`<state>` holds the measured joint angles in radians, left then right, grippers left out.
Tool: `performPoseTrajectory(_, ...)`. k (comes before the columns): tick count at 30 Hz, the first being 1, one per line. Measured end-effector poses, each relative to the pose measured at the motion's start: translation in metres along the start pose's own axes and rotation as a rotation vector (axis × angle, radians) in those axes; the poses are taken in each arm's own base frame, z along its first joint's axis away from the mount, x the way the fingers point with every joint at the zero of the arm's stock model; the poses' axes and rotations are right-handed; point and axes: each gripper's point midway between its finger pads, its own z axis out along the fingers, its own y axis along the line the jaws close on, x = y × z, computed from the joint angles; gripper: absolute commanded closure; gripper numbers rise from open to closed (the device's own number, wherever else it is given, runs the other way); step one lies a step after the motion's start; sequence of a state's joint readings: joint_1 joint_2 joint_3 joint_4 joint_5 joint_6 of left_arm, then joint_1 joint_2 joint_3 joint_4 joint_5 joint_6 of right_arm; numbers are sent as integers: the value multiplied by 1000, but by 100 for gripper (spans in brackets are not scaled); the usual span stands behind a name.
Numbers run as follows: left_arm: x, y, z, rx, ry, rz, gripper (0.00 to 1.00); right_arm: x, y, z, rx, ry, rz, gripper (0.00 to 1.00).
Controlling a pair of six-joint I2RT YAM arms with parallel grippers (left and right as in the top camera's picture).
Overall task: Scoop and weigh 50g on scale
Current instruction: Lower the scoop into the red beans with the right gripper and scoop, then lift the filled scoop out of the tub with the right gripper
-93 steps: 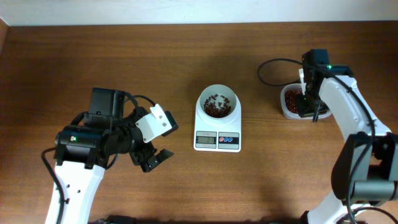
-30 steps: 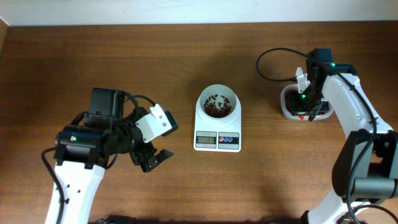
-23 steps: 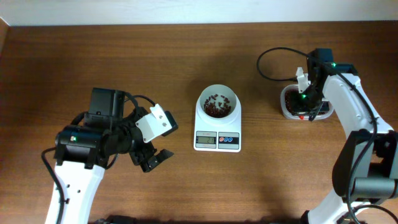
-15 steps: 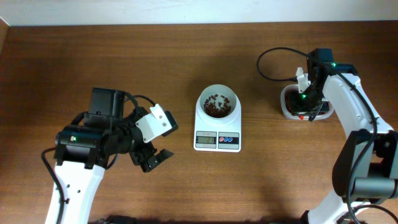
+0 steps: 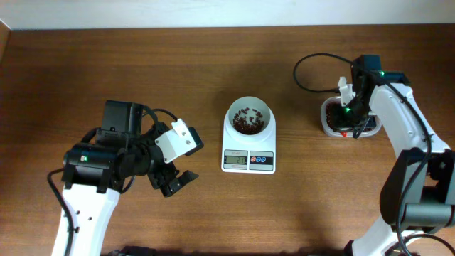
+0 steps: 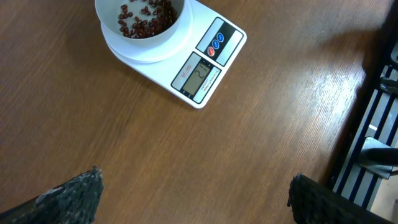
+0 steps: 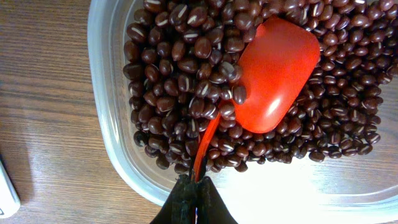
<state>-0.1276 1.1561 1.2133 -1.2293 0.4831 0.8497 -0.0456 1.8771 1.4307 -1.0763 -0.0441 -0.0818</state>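
Note:
The white scale (image 5: 249, 142) (image 6: 186, 56) sits mid-table, its round bowl (image 5: 249, 117) holding a thin layer of dark red-brown beans (image 6: 144, 15). At the right, a clear plastic tub (image 5: 338, 117) (image 7: 109, 130) is full of the same beans (image 7: 180, 68). My right gripper (image 7: 196, 186) (image 5: 353, 121) is shut on the thin handle of an orange-red scoop (image 7: 277, 74), whose blade lies tipped in the beans with nothing in it. My left gripper (image 6: 193, 196) (image 5: 174, 181) hovers open over bare wood at the left front, well short of the scale.
A black cable (image 5: 309, 78) loops in the air above the table behind the tub. The table's front edge and a dark frame (image 6: 373, 124) show at the right of the left wrist view. Bare wooden tabletop (image 5: 213, 57) surrounds the scale.
Three seconds back the right gripper stood slightly further right over the tub; since then it shifted a little left and has held still for the last second. The left arm has not moved.

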Motion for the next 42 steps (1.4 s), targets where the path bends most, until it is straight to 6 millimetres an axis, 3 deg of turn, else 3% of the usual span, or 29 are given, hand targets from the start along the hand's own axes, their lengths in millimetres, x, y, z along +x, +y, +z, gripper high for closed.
performPoseTrajectory(5,0,0,0,0,0,0,1,1,-4,-1,-58,-4,38,96)
performPoseTrajectory(17,0,0,0,0,0,0,1,15,-23,-13,-412,-49,105,96)
performPoseTrajectory(34,0,0,0,0,0,0,1,26,-75,-22,-534,-145,276,96)
performPoseTrajectory(42,0,0,0,0,0,0,1,25,-73,-30,-556,-186,229,96)
